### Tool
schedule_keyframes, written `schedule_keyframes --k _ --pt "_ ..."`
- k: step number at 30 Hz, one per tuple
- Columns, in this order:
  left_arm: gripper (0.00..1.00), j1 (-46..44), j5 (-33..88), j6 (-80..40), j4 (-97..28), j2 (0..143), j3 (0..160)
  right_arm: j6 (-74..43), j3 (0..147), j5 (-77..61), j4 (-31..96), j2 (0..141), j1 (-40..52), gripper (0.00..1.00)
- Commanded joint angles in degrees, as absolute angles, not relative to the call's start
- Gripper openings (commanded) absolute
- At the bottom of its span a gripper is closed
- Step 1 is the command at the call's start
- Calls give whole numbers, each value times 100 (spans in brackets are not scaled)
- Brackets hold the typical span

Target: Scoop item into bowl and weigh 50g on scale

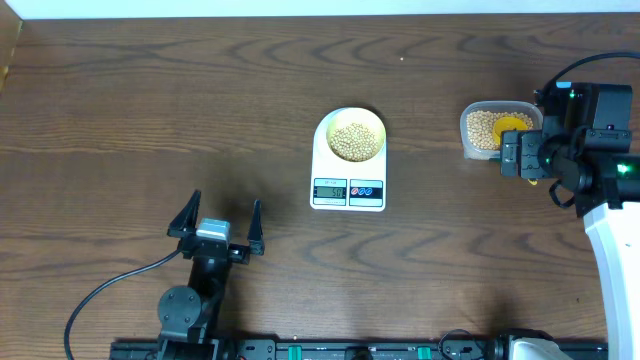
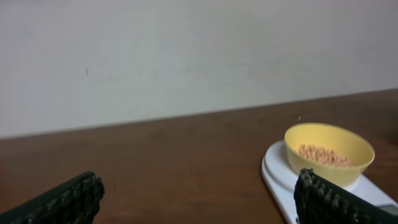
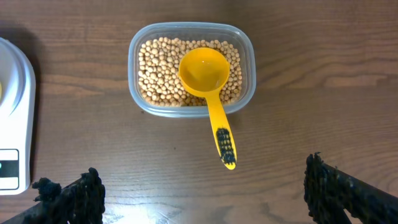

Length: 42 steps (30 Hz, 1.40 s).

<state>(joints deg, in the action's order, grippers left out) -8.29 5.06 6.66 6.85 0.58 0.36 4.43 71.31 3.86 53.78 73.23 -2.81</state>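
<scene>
The pale yellow bowl (image 1: 353,137) stands on the white scale (image 1: 349,190) at mid-table and holds beige beans (image 1: 355,141). It also shows in the left wrist view (image 2: 329,151), with the beans (image 2: 325,155) in it and the scale (image 2: 283,177) under it. A clear tub (image 3: 189,67) holds more beans (image 3: 158,68). A bright yellow scoop (image 3: 210,87) rests in it, its bowl empty and its handle over the rim. My right gripper (image 3: 205,190) is open above the scoop handle. My left gripper (image 1: 217,222) is open and empty, front left of the scale.
The tub (image 1: 493,127) sits at the right of the brown wooden table, partly under my right arm (image 1: 590,130). A black cable (image 1: 110,290) runs at the front left. The scale's edge (image 3: 15,118) shows at the left of the right wrist view.
</scene>
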Motion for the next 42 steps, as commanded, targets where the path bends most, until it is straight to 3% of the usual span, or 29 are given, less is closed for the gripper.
schedule_keyframes --k 1,9,42 --pt "100 -799 281 392 486 10 23 478 7227 395 5382 7330 -268 99" --pt "100 -799 202 -78 -425 10 23 478 7227 395 5382 7330 -268 99" --pt "100 -799 60 32 -408 8 23 478 7227 395 5382 7330 -268 99"
